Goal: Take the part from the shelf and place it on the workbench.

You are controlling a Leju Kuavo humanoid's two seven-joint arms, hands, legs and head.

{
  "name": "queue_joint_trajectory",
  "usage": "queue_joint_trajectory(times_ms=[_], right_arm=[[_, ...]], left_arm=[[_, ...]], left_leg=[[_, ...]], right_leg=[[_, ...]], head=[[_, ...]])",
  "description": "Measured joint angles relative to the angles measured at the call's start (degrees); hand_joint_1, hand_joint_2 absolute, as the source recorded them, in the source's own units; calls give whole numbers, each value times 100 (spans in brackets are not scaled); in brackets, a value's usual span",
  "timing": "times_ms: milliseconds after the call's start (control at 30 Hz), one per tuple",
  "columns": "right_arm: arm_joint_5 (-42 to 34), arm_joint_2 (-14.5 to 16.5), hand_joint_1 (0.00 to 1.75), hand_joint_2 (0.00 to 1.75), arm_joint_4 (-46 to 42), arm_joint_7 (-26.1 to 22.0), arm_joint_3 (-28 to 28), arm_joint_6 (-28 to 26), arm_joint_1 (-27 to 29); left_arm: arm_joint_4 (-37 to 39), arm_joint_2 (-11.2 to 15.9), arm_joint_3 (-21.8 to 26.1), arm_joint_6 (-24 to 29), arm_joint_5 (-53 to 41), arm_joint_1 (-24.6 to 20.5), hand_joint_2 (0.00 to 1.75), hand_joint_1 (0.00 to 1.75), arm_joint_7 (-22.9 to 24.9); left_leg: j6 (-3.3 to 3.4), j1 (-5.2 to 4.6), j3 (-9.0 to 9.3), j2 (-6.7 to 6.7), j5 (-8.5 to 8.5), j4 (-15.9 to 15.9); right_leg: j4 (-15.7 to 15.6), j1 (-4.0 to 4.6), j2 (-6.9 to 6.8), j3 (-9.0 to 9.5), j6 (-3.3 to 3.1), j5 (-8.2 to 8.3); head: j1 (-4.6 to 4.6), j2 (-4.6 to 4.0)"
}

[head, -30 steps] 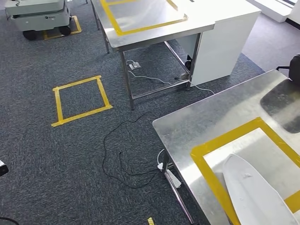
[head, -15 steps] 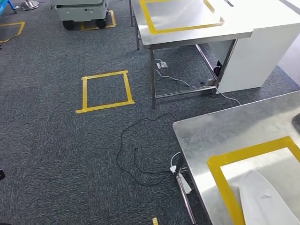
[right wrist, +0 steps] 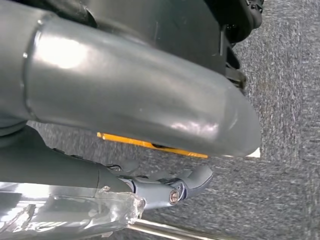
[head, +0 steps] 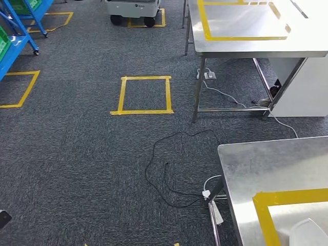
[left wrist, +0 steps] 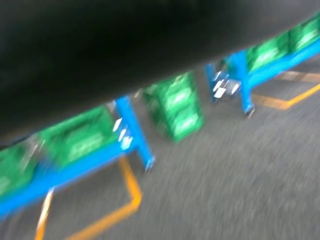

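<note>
The white part (head: 308, 233) lies on the near steel workbench (head: 247, 169), inside its yellow tape frame, cut off by the picture's lower right corner. The blue shelf (head: 15, 25) with green crates stands at the far left; the left wrist view shows it blurred (left wrist: 132, 135). My right hand (right wrist: 170, 185) hangs over the carpet with thumb and fingers stretched out and nothing in them. A small dark tip, probably my left hand (head: 3, 219), shows at the lower left edge, and its fingers cannot be made out.
A second steel table (head: 251, 48) with a yellow frame stands at the back right beside a white cabinet (head: 305, 92). A black cable (head: 170, 164) loops on the carpet. A yellow floor square (head: 142, 95) and a wheeled grey cart (head: 133, 10) lie ahead.
The camera has swung left, so the whole scene has shifted right. The part and workbench have slid toward the lower right corner, and the blue shelf has come into view.
</note>
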Motion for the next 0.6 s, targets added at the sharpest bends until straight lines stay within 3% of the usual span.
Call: queue_joint_trajectory(times_ms=[33,100,167,233,300,333,400,467,533,600], right_arm=[[-16,0,0,0,-14,15,14,-14,8],[-33,14,0,0,-48,34,45,-34,23],[-48,33,0,0,-75,38,76,-49,45],[-62,39,0,0,-88,39,92,-55,73],[-73,39,0,0,-91,43,110,-55,91],[-79,39,0,0,-92,44,119,-55,93],[-98,30,0,0,-95,44,133,-56,91],[-113,13,0,0,-97,41,137,-60,87],[-126,3,0,0,-97,31,148,-68,61],[-139,5,0,0,-96,20,169,-86,12]], left_arm=[[183,-90,118,-7,-17,-36,0,0,-56],[546,-238,314,5,-84,-73,0,0,-128],[881,-355,473,34,-137,-141,0,0,-165],[1131,-456,565,52,-162,-241,0,0,-181],[1324,-553,610,52,-173,-289,0,0,-188],[1413,-589,638,49,-182,-298,0,0,-190],[1593,-637,708,45,-217,-333,0,0,-191],[1815,-694,766,44,-259,-408,0,0,-198],[2099,-760,838,48,-260,-481,0,0,-227],[2428,-784,956,52,-229,-528,0,0,-253]], left_leg=[[-40,6,-14,-70,14,-6],[-110,25,-34,-140,30,-16],[-155,11,-157,125,-135,228],[-186,8,-482,488,-501,907],[-220,39,-776,600,-719,1531],[-238,60,-784,617,-673,1571],[-289,117,-462,724,-344,1023],[-315,137,-61,945,-125,329],[-247,96,67,1002,-116,103],[-130,59,53,883,-101,105]], right_leg=[[-40,5,4,34,-17,-13],[-74,11,-150,88,-86,18],[-125,1,-316,112,-163,51],[-140,16,-499,114,-207,50],[-139,29,-684,105,-218,36],[-139,29,-767,98,-213,27],[-133,22,-920,92,-174,-5],[-96,38,-1043,117,-88,-74],[-63,42,-1140,174,-5,-128],[-58,-7,-1205,222,69,-148]], head=[[-2,0],[-7,0],[-37,0],[-63,0],[-67,0],[-66,0],[-66,0],[-58,0],[-13,0],[23,0]])
